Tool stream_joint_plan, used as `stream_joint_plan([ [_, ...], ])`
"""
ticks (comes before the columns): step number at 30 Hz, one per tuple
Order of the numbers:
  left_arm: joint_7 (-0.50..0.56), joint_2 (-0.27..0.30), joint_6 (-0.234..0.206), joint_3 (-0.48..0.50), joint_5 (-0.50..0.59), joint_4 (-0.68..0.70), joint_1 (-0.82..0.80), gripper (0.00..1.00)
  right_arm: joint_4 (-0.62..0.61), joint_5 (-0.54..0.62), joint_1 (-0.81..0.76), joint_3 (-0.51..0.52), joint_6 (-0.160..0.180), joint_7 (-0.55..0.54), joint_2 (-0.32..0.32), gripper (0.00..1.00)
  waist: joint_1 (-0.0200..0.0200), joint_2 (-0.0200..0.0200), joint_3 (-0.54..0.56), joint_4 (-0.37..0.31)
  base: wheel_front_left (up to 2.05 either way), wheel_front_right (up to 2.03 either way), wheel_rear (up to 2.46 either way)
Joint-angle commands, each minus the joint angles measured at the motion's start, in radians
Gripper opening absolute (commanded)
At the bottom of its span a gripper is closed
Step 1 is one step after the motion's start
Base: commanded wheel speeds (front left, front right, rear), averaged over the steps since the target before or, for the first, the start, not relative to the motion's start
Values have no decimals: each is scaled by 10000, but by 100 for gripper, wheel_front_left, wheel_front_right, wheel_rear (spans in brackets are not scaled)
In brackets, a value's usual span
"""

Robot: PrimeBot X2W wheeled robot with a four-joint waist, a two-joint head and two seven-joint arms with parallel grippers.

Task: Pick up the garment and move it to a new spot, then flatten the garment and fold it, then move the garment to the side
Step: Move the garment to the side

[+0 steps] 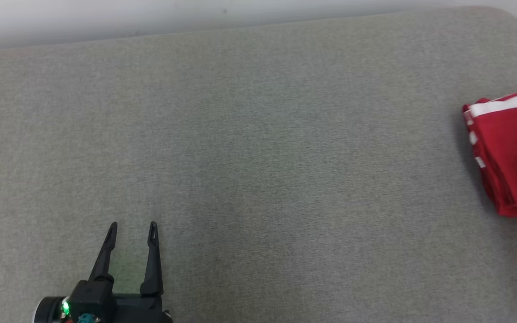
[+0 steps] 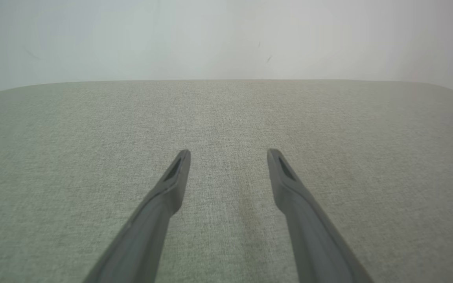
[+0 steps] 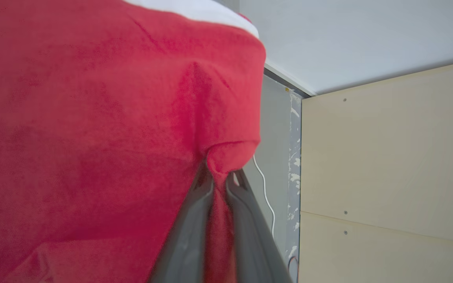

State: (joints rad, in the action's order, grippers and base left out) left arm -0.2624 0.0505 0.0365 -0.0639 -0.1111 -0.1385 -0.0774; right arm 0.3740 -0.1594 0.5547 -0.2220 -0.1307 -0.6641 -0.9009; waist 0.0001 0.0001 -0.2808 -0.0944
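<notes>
Red garment [image 1: 510,157] at the right end of the worktop [image 1: 258,157], a fold pinched in the clenched right pincer [image 3: 220,181]; well apart from the left pincer [image 1: 133,231], spread and empty at the worktop's near left.

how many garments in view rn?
1: a red garment with white trim, at the right end of the grey padded surface, pinched by the right gripper. Others may lie out of frame.
</notes>
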Motion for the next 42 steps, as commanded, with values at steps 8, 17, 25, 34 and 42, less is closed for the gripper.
stream_joint_plan([
  [8, -26, -3, 134, -220, 198, 60, -332, 100, 996, 1353, -1105, 2030, 11, 1396, 336, 0, -1, -1, -650, 694, 0, 0, 0],
  [17, -26, -3, 151, -383, 165, 491, -114, 100, -86, 2360, -2029, 4564, 12, 3305, 2219, 100, -1, -1, 29, 1000, 0, 0, 0],
  [25, -26, -3, -15, -360, 22, 1172, 330, 100, -2141, 991, -3201, 5038, 12, 5346, 4434, 100, -1, -1, 1023, 1180, 0, 0, 0],
  [34, -26, 2, -474, 60, -544, 1102, 1007, 100, -3411, 280, -4867, 4423, 12, 6600, 6539, 100, -1, -1, 2141, 1404, 0, 0, 0],
  [42, -26, 2, -495, 161, -759, 598, 1369, 100, -3472, 244, -5761, 4094, 12, 7216, 7846, 100, -1, -1, 2652, 1349, 0, 0, 0],
])
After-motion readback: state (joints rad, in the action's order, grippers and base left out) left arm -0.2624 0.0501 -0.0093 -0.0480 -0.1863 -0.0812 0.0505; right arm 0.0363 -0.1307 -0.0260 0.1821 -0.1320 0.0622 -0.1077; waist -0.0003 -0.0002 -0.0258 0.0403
